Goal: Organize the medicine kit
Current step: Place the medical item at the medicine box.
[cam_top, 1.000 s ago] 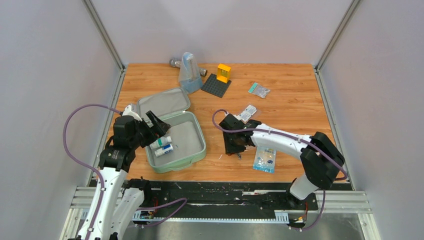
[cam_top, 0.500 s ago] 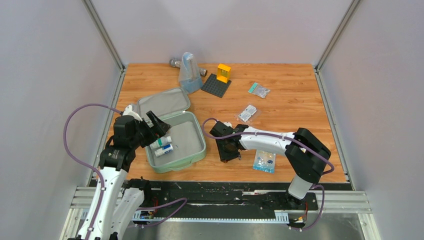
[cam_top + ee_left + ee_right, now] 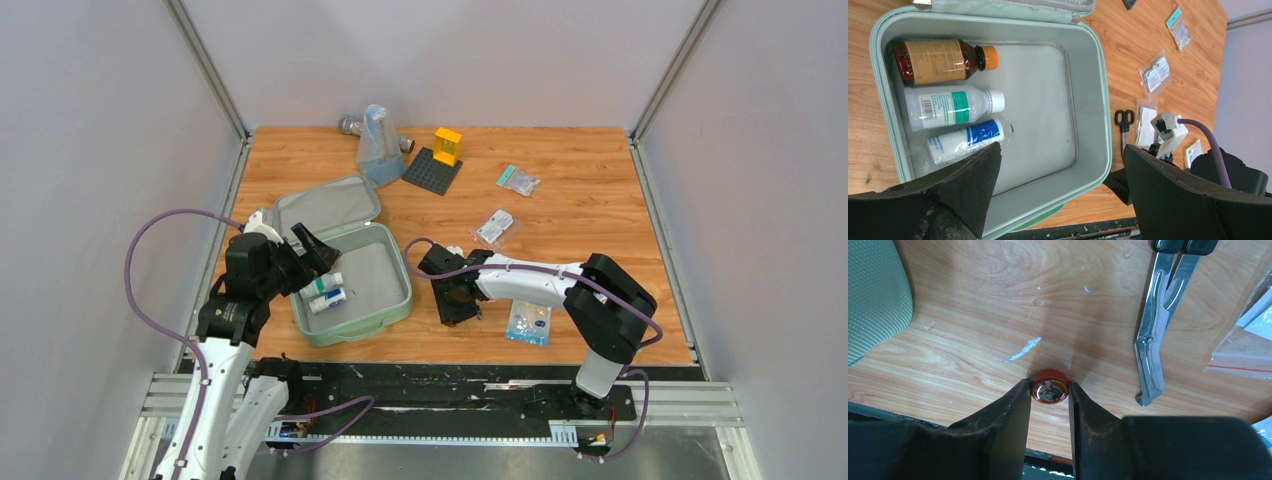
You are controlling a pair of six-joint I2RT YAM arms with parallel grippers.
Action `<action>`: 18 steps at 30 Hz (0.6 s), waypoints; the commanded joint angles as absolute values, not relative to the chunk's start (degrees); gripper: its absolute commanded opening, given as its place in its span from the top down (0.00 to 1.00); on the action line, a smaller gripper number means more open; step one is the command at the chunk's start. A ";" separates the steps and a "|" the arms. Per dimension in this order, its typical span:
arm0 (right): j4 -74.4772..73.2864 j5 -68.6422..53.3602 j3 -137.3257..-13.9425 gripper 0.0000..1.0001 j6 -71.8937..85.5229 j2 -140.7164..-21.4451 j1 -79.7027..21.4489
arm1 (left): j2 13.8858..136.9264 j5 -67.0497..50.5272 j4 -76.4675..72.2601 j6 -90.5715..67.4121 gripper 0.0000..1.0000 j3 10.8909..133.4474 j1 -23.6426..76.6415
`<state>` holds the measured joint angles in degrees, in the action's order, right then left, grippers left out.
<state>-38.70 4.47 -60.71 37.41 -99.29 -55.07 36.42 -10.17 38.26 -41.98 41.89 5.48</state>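
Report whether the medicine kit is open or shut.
Open. The medicine kit's lid is swung back behind the tray, and three bottles lie exposed inside it.

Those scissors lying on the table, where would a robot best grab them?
The scissors lie flat and shut on the table, so probably come straight down, jaws either side of the closed blades near the pivot, where the steel is narrow; the black handle loops are wider.
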 commanded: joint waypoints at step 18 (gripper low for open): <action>-36.55 6.75 -60.11 0.57 38.86 -95.64 -55.19 | 36.34 -10.97 36.93 -40.62 0.00 42.13 5.02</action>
<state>-38.11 4.97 -60.42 37.45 -99.07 -55.07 36.42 -10.24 38.35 -41.95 41.89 5.48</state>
